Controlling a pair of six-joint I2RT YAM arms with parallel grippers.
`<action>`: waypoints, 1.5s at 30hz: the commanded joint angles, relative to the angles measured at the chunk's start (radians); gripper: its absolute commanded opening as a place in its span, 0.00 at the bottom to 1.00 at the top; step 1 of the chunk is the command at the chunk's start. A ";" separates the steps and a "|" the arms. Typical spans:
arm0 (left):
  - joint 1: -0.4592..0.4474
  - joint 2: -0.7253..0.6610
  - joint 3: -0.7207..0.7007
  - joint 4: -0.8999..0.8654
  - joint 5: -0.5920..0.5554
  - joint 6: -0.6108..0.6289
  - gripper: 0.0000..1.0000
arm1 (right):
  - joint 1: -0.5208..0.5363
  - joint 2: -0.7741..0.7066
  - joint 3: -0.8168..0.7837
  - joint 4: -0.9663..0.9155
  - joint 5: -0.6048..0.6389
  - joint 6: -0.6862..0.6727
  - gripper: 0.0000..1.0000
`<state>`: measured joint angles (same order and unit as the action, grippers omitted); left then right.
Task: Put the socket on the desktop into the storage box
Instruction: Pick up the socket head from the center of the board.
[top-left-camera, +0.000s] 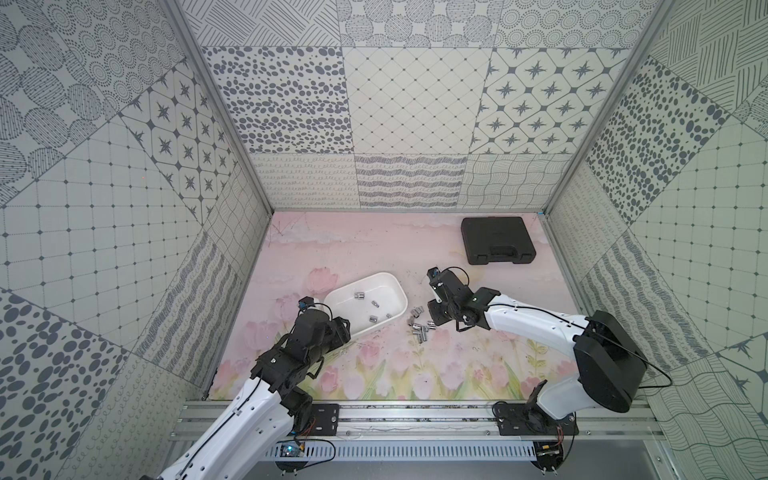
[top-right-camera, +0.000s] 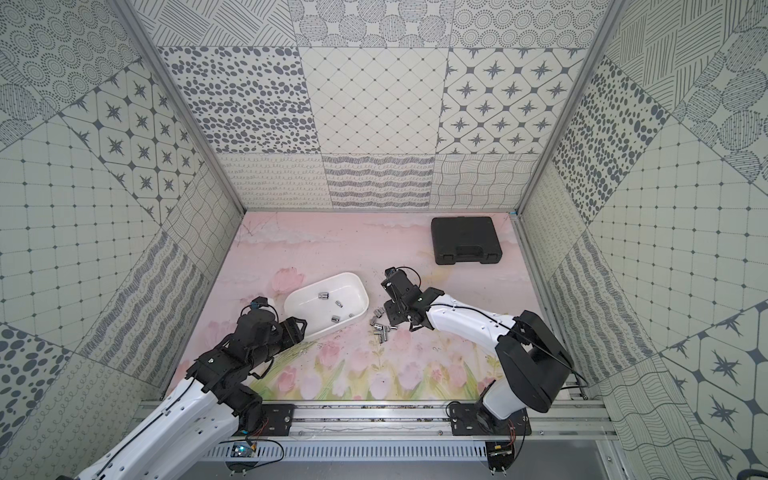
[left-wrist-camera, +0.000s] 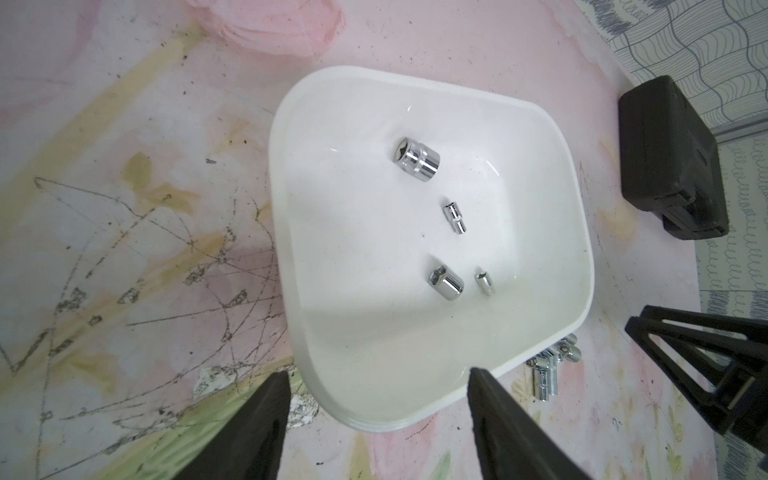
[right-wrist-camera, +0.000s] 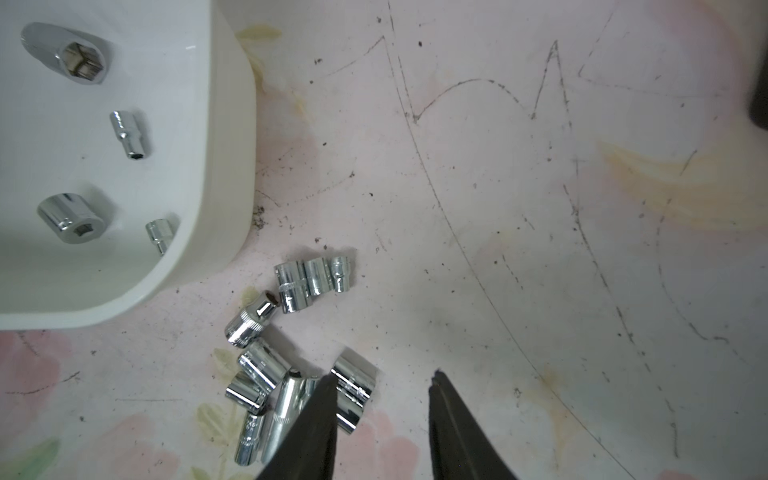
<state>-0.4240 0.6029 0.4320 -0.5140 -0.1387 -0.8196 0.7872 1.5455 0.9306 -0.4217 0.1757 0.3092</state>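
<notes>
On the pink tulip-printed desktop (top-left-camera: 365, 249) lies the white storage box (top-left-camera: 386, 291) (top-right-camera: 349, 286), with several chrome sockets (left-wrist-camera: 417, 159) in it. More loose sockets (top-left-camera: 420, 328) (top-right-camera: 381, 327) lie in a heap on the desktop just right of the box. My right gripper (top-left-camera: 437, 318) (right-wrist-camera: 383, 374) hangs low over the heap's right edge, open. Nothing lies between its fingers. My left gripper (top-left-camera: 343, 328) (left-wrist-camera: 378, 372) stands open at the box's near left corner, holding nothing.
A closed black tool case (top-left-camera: 498, 240) (left-wrist-camera: 673, 162) lies at the back right of the desktop. Patterned walls enclose the desktop on three sides. The arms' mounting rail (top-left-camera: 415, 415) runs along the front edge.
</notes>
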 joint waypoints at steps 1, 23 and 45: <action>-0.002 0.011 0.001 -0.003 0.005 0.003 0.72 | 0.000 0.030 0.023 0.075 -0.001 0.030 0.37; -0.001 -0.012 -0.004 -0.001 0.019 -0.009 0.73 | -0.001 0.210 0.120 0.094 -0.012 0.059 0.33; -0.002 -0.009 -0.003 0.000 0.027 -0.008 0.72 | 0.000 0.252 0.132 0.099 -0.022 0.064 0.31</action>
<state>-0.4240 0.5957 0.4320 -0.5140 -0.1246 -0.8204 0.7868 1.7737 1.0382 -0.3462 0.1574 0.3599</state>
